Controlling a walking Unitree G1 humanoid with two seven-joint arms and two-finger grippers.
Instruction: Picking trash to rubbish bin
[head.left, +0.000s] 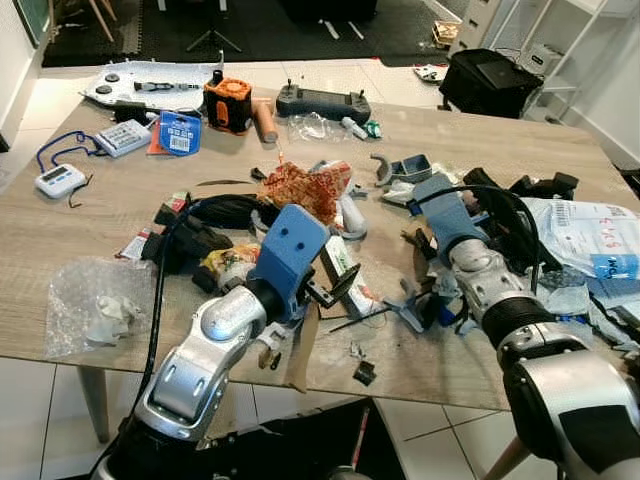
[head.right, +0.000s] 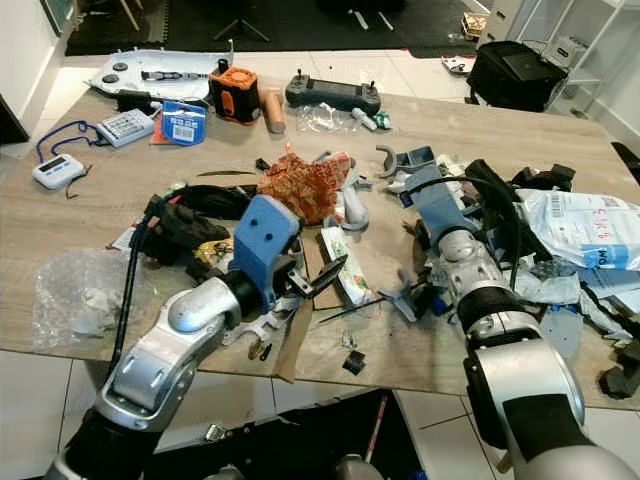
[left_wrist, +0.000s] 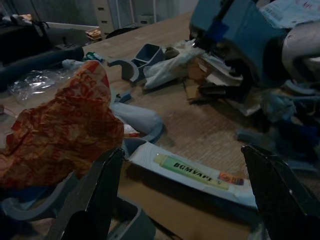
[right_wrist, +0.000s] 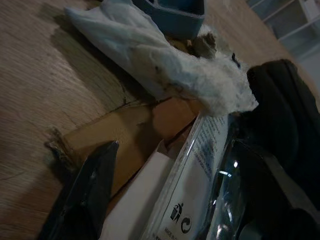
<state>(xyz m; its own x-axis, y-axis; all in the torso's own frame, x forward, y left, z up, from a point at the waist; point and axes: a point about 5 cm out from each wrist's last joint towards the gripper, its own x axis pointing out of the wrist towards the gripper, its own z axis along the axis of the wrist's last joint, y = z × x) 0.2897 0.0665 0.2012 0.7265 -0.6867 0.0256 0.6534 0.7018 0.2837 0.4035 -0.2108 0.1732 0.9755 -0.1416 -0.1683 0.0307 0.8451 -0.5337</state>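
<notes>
A cluttered wooden table (head.left: 110, 215) stands on white tile. Beside its red wrapper (head.left: 305, 188), 2 grippers, left (left_wrist: 182, 192) and right (right_wrist: 185, 192), both gape wide, empty.

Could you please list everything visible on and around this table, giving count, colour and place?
Table: one, light wood, centre.
Crumpled wrapper: one, red-orange, mid-table.
Vape box: one, white-green, between the left tool's fingers.
Clear plastic bag: one, near left edge.
Remote controller: one, dark grey, far edge.
Calculator: one, white, far left.
Mailer bag: one, white, right side.
Crumpled tissue: one, white, ahead of the right tool.
Left tool: open, over the box.
Right tool: open, amid right clutter.
</notes>
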